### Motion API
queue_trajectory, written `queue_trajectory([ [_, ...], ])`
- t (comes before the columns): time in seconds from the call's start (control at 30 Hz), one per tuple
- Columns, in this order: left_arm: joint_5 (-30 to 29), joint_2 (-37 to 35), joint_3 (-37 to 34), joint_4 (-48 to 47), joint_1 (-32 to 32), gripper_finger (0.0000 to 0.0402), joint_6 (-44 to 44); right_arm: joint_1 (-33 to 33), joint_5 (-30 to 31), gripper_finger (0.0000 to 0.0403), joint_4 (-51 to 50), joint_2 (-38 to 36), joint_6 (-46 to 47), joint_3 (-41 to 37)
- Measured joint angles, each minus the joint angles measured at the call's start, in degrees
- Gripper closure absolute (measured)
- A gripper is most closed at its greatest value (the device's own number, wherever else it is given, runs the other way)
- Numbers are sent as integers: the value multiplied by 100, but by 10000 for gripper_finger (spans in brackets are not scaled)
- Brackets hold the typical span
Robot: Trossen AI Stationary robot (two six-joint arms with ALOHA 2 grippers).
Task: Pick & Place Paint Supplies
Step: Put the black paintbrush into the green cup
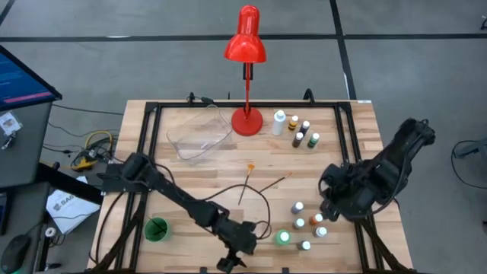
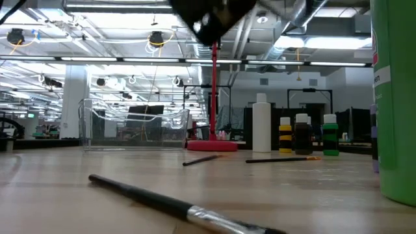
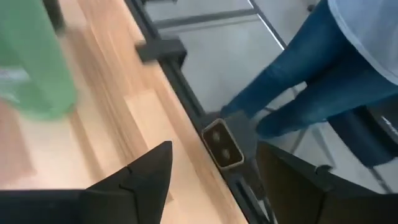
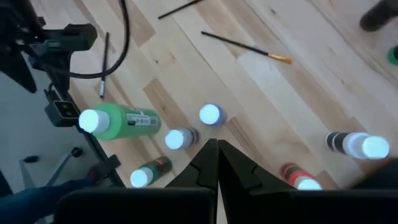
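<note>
The left gripper (image 1: 232,259), fingers parted and empty, hangs at the table's near edge beside a tall green white-capped paint bottle (image 1: 284,237). The right gripper (image 4: 216,155), fingers pressed together holding nothing, hovers over small white-capped paint bottles (image 4: 181,138).

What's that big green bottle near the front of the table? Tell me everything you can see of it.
The big green bottle looks like plastic, with a white cap and a pale printed label. It stands upright on the wooden table near its front edge, larger than the small bottles beside it. Nothing grips it; the left gripper hangs open nearby.

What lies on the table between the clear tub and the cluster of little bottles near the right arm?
Two thin brushes lie on bare wood between the tub and the bottles; the high view shows it.
</note>
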Motion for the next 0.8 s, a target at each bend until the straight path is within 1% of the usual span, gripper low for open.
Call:
queue_trajectory([
  [0.17, -485, 247, 2, 9, -23, 186, -20, 174, -7, 403, 37, 314, 131, -2],
  [0.33, -499, 487, 0, -1, -62, 187, -23, 232, -21, 403, 39, 505, 352, -2],
  [0.53, -656, 682, 2, 4, -287, 187, 32, 264, -24, 403, 53, 518, 447, -2],
  [0.73, -1148, 746, 0, 36, -509, 187, 506, 264, -22, 403, 50, 521, 445, -2],
  [0.8, -1196, 746, 0, 37, -527, 187, 584, 264, -22, 403, 50, 521, 447, -2],
])
